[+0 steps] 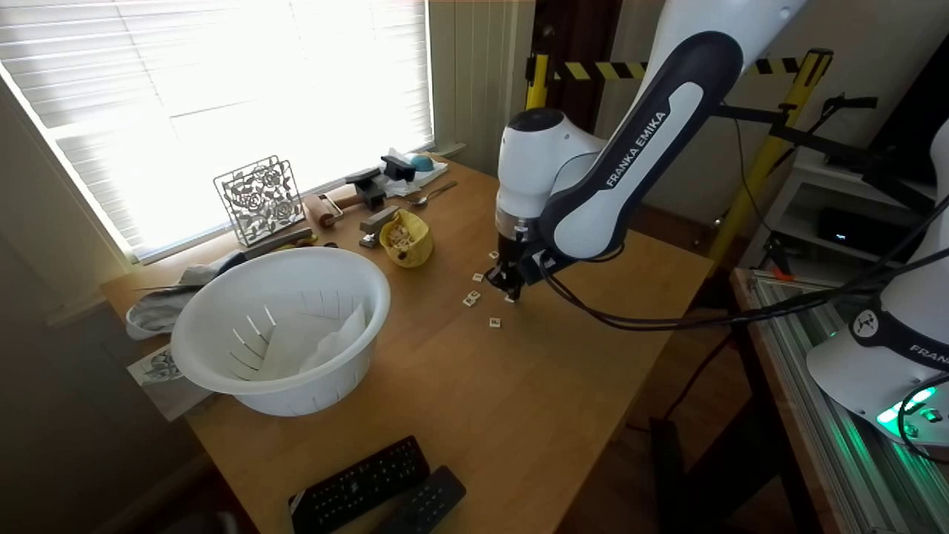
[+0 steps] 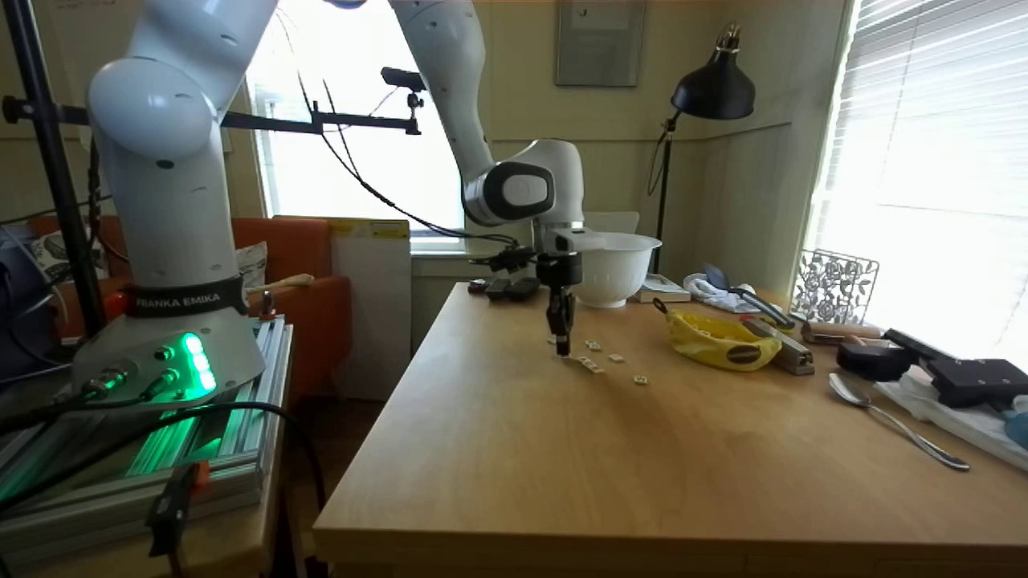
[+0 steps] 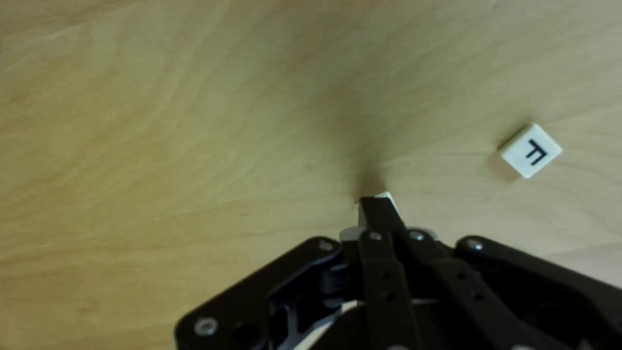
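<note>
The gripper hides most of a tile in the wrist view, and in an exterior view the other tiles are too tiny to read and the right edge cuts off a blue thing.

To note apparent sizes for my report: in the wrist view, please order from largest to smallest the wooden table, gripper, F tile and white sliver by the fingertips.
1. Wooden table
2. Gripper, though nearness to the camera enlarges it
3. F tile
4. White sliver, by visible part only; its full size is hidden
</note>
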Available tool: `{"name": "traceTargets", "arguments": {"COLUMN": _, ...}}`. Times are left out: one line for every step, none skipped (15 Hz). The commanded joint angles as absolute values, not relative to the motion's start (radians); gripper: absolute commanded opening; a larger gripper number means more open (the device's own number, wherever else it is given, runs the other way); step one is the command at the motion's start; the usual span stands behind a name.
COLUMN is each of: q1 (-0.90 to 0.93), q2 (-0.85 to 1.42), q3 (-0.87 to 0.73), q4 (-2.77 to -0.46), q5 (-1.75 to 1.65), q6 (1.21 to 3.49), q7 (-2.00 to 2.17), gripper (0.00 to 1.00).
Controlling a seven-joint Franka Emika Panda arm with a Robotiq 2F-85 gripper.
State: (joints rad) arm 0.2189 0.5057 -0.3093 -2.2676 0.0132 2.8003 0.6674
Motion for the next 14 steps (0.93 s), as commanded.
{"name": "traceTargets", "arguments": {"q1": 0.178, "q2": 0.432, "q3": -0.276, "q4": -2.299, "q5": 0.005, "q6": 2.787, "q7": 0.598, "gripper": 0.0}}
{"name": "traceTargets", "arguments": {"q1": 0.171, "q2": 0.42, "q3": -0.271, "q4": -2.302, "q5": 0.005, "q6": 2.787, "q7": 0.576, "gripper": 0.0}}
{"name": "traceTargets", "arguments": {"q1": 0.161, "q2": 0.407, "q3": -0.262, "q4": -2.307, "q5": 0.004, "q6": 2.79, "q7": 0.545, "gripper": 0.0}}
{"name": "traceTargets", "arguments": {"q1": 0.146, "q2": 0.399, "q3": -0.248, "q4": -2.308, "q5": 0.003, "q6": 2.79, "q7": 0.501, "gripper": 0.0}}
{"name": "traceTargets", "arguments": {"q1": 0.132, "q2": 0.394, "q3": -0.234, "q4": -2.308, "q5": 0.003, "q6": 2.787, "q7": 0.455, "gripper": 0.0}}
{"name": "traceTargets", "arguments": {"q1": 0.117, "q2": 0.393, "q3": -0.221, "q4": -2.307, "q5": 0.001, "q6": 2.784, "q7": 0.402, "gripper": 0.0}}
{"name": "traceTargets", "arguments": {"q1": 0.097, "q2": 0.39, "q3": -0.203, "q4": -2.308, "q5": -0.002, "q6": 2.788, "q7": 0.348, "gripper": 0.0}}
{"name": "traceTargets", "arguments": {"q1": 0.075, "q2": 0.39, "q3": -0.182, "q4": -2.309, "q5": -0.004, "q6": 2.787, "q7": 0.284, "gripper": 0.0}}
{"name": "traceTargets", "arguments": {"q1": 0.051, "q2": 0.39, "q3": -0.158, "q4": -2.311, "q5": 0.0, "q6": 2.787, "q7": 0.222, "gripper": 0.0}}
{"name": "traceTargets", "arguments": {"q1": 0.028, "q2": 0.392, "q3": -0.137, "q4": -2.31, "q5": 0.001, "q6": 2.781, "q7": 0.162, "gripper": 0.0}}
{"name": "traceTargets", "arguments": {"q1": 0.008, "q2": 0.394, "q3": -0.121, "q4": -2.311, "q5": -0.004, "q6": 2.781, "q7": 0.105, "gripper": 0.0}}
{"name": "traceTargets", "arguments": {"q1": -0.01, "q2": 0.397, "q3": -0.107, "q4": -2.311, "q5": -0.013, "q6": 2.78, "q7": 0.051, "gripper": 0.0}}
{"name": "traceTargets", "arguments": {"q1": -0.025, "q2": 0.4, "q3": -0.097, "q4": -2.313, "q5": -0.019, "q6": 2.79, "q7": 0.001, "gripper": 0.0}}
{"name": "traceTargets", "arguments": {"q1": -0.039, "q2": 0.403, "q3": -0.087, "q4": -2.316, "q5": -0.022, "q6": 2.802, "q7": -0.042, "gripper": 0.0}}
